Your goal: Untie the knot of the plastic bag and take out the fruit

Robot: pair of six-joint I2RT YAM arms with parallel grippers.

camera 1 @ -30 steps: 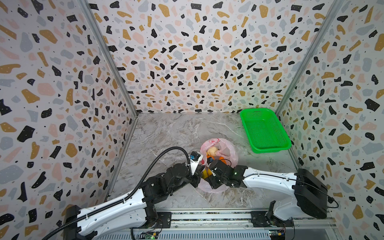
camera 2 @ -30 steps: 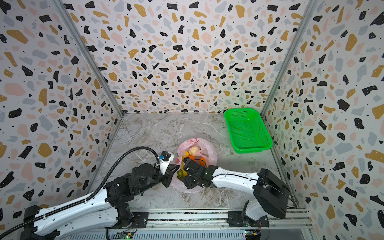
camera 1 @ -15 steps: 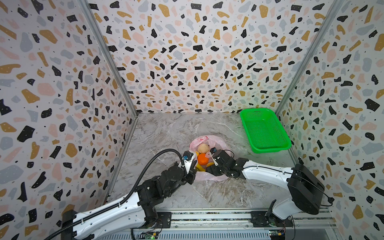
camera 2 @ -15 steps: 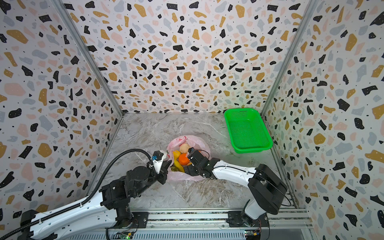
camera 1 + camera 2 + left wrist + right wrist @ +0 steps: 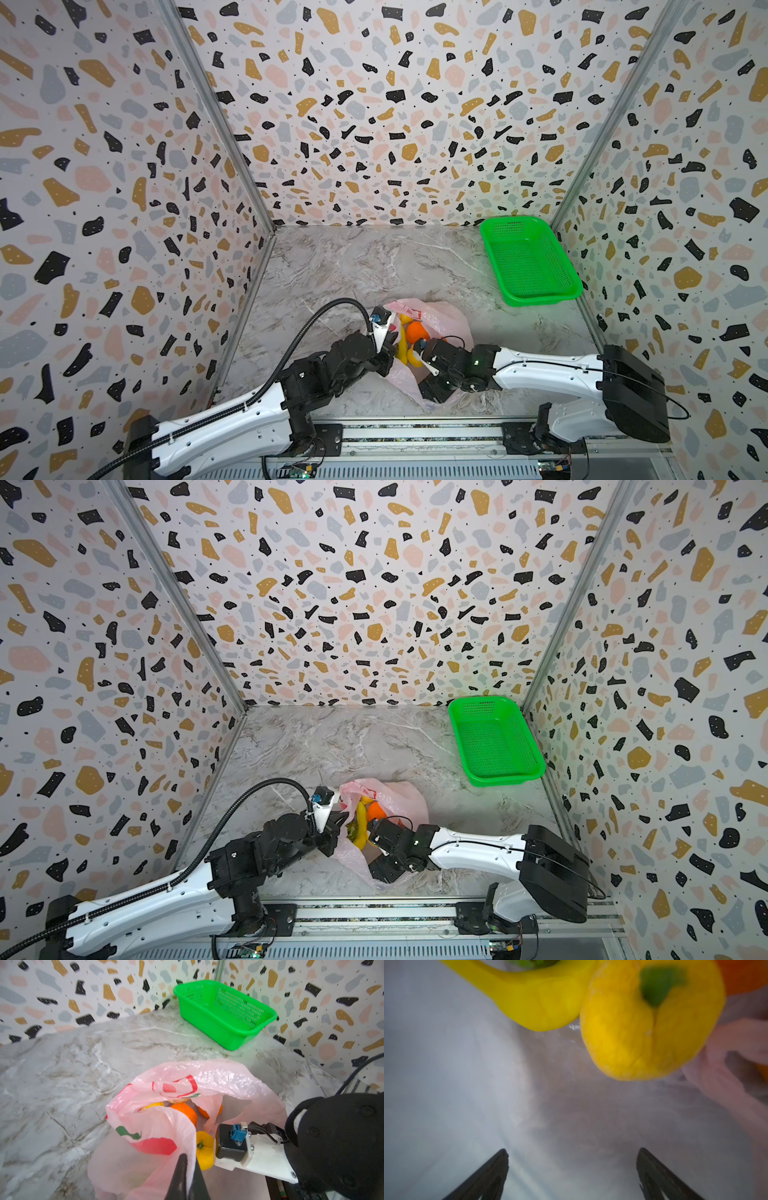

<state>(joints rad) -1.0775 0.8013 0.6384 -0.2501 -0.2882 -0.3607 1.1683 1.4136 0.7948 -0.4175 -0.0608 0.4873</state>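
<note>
Our left gripper (image 5: 188, 1168) is pressed together on the rim of the plastic bag (image 5: 218, 1080), and our right gripper (image 5: 572, 1150) is spread wide inside its mouth, holding nothing. We see no knot; the mouth stands open, so we judge the untying done. Just ahead of the right fingers lies the fruit (image 5: 185, 1113): a yellow lobed piece (image 5: 643, 1032) touching a banana (image 5: 529, 999). We should hold the rim lifted and taut, bring the right fingers around one piece, and close gently without catching film. The bag is pink, translucent, crinkled, with red print.
</note>
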